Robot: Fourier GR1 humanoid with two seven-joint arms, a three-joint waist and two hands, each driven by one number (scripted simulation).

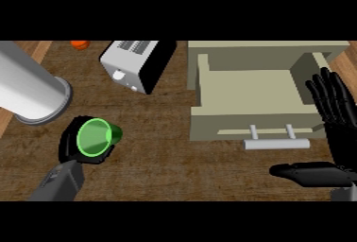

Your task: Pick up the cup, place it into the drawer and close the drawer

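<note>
Head view, left to right.

Far left: large pale grey cylinder (31, 90) standing upright at the counter's left edge, its upper end cut off by the frame. A strip of lighter wood shows beside it. Small orange object (80, 44) at the top edge, mostly cut off; cannot tell what it is.

Lower left: left hand (75, 142), on a grey forearm entering from the bottom edge, fingers curled round the green cup (96, 137). The cup is tipped so its open mouth faces the camera; its wall pokes out to the right of the hand, little of the cup is hidden by the black fingers. Whether the cup touches the wooden counter (160, 160) or is lifted cannot be told.

Upper middle: toaster (136, 64), white and black, slots on top, standing at an angle, well apart from the cup.

Right of centre: beige drawer (254, 94), pulled open, interior visible with nothing seen inside. Its front panel carries a pale bar handle (276, 143) on two posts. The cup is well left of the drawer, outside it.

Far right: right hand (335, 123), fingers straight and spread upward, thumb pointing left, holding nothing. It overlaps the drawer's right wall and hides part of it; the forearm is barely visible at the bottom edge.
</note>
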